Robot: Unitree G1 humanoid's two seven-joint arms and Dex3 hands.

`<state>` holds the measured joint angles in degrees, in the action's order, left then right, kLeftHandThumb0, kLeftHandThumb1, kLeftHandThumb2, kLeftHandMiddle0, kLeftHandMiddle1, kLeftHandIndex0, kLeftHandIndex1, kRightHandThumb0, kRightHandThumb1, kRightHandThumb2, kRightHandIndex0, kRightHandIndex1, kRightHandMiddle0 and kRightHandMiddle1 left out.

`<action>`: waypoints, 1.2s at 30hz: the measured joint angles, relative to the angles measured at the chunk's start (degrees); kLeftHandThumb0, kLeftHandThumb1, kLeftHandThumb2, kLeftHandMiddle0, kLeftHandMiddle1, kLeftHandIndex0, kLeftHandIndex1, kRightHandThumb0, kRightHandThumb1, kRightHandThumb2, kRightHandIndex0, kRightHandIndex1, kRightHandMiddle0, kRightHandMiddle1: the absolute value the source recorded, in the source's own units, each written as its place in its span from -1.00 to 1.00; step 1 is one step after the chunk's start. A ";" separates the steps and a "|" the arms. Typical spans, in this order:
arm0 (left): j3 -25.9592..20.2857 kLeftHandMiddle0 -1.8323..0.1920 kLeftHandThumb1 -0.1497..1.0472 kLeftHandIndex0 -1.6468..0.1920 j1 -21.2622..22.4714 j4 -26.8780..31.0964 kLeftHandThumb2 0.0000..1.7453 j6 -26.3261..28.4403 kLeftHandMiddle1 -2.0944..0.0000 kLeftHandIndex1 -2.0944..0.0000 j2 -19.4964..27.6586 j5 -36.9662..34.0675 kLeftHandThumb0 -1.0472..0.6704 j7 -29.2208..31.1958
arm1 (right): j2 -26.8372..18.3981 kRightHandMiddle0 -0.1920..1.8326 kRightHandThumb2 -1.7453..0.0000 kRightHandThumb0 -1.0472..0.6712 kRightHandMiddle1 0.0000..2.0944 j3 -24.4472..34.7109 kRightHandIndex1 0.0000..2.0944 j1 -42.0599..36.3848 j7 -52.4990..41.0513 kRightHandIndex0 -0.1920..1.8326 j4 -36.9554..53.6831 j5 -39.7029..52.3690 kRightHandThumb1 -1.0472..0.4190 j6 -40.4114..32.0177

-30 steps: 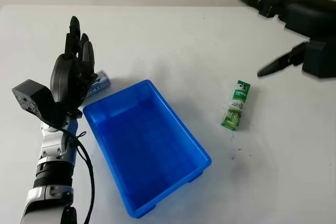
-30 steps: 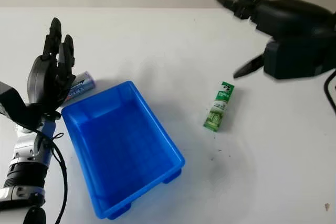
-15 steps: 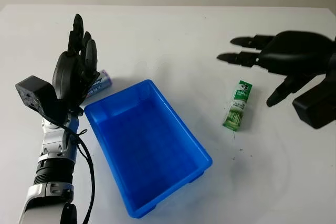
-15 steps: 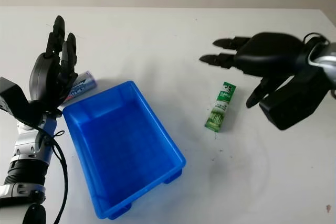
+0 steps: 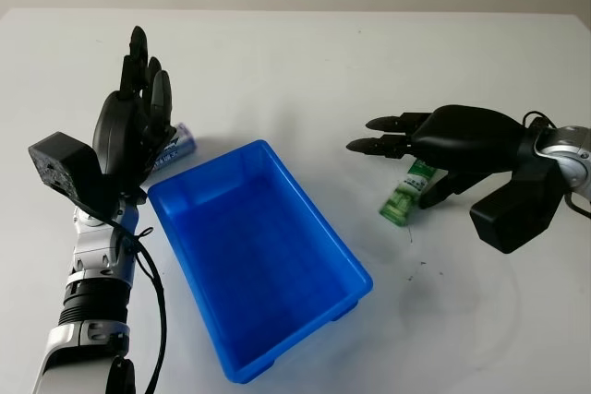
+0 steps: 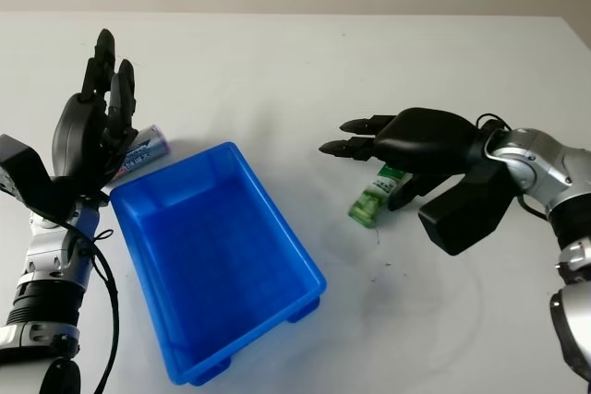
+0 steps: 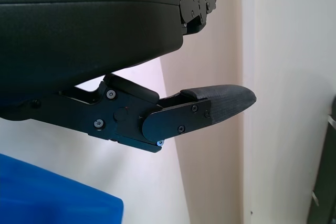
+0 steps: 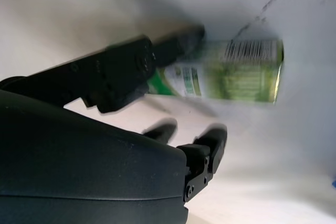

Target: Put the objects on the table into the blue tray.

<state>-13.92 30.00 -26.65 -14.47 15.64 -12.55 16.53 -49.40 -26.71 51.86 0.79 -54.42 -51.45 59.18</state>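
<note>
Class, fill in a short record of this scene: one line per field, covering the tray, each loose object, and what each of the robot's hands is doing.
Tray: blue tray, nothing inside, on the white table
Object 1: green packet, lying on the table right of the tray
Object 2: blue-and-white tube, on the table at the tray's far left corner
Right hand: open, over the green packet, thumb beside it, not yet gripping
Left hand: open, raised left of the tray

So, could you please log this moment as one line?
right hand: open, over green packet | left hand: open, raised beside blue tray | tray: empty
</note>
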 measured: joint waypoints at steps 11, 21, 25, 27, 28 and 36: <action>-0.07 1.00 1.00 1.00 -0.07 0.20 -0.27 0.00 1.00 1.00 -0.13 -0.34 -0.58 0.29 | 0.43 0.11 0.56 -0.48 1.00 -10.28 1.00 2.09 32.32 0.46 -2.48 -16.74 -1.00 -4.65; 0.12 1.00 1.00 1.00 -0.07 -0.05 -0.27 -0.14 1.00 1.00 -0.11 0.04 -0.58 0.10 | 2.29 -0.11 0.65 -0.39 1.00 -10.63 1.00 5.94 37.56 0.15 -6.48 -14.41 -1.00 -7.97; 0.08 1.00 1.00 1.00 -0.06 -0.05 -0.27 -0.14 1.00 1.00 -0.11 0.02 -0.59 0.12 | 4.22 0.03 0.72 -0.39 1.00 -6.01 1.00 12.10 38.24 0.28 -6.05 -8.40 -1.00 -10.24; 0.15 1.00 1.00 1.00 -0.06 -0.05 -0.27 -0.14 1.00 1.00 -0.11 0.09 -0.59 0.11 | 5.11 0.06 0.68 -0.40 1.00 -3.41 1.00 16.04 37.75 0.32 -4.70 -5.16 -1.00 -10.55; 0.16 1.00 1.00 1.00 -0.06 -0.07 -0.27 -0.14 1.00 1.00 -0.12 0.12 -0.59 0.11 | 5.42 0.03 0.67 -0.41 1.00 -2.50 1.00 17.63 37.38 0.32 -3.90 -4.03 -1.00 -10.53; 0.20 1.00 1.00 1.00 -0.06 -0.43 -0.26 -0.17 1.00 1.00 -0.23 0.12 -0.58 -0.15 | 11.22 0.32 0.56 -0.37 1.00 1.21 1.00 20.19 37.20 0.56 4.63 1.17 -1.00 -6.04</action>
<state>-13.71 29.94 -27.08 -14.64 15.41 -12.42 16.39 -38.18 -25.49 72.05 37.99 -49.79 -50.28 53.14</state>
